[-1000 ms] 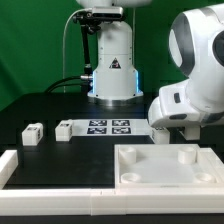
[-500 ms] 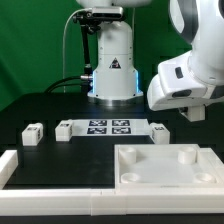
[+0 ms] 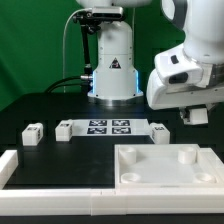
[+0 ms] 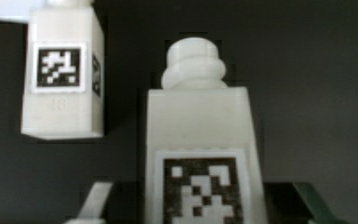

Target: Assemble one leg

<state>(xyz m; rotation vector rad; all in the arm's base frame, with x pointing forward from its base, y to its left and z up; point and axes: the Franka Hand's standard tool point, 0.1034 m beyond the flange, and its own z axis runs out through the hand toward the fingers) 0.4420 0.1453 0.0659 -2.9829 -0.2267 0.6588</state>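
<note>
In the wrist view my gripper (image 4: 201, 206) is shut on the leg (image 4: 197, 135). It is a white post with a black-and-white tag and a rounded peg at its far end, held between the two fingers (image 4: 98, 202). In the exterior view the gripper (image 3: 196, 116) hangs above the table at the exterior view's right, and the held leg shows below it. Another leg (image 4: 64, 78) lies on the dark table beside the held one, and it also shows in the exterior view (image 3: 160, 130). Two more legs (image 3: 32, 133) (image 3: 64, 129) lie at the exterior view's left.
The marker board (image 3: 108, 127) lies on the table mid-back. The large white tabletop panel (image 3: 165, 168) with corner sockets lies at the front right. A white raised border (image 3: 40, 172) runs along the front left. The robot base (image 3: 112, 70) stands behind.
The arm has risen from just above the table at the exterior view's right to well above it, and drifted slightly right. The legs on the table have not moved.
</note>
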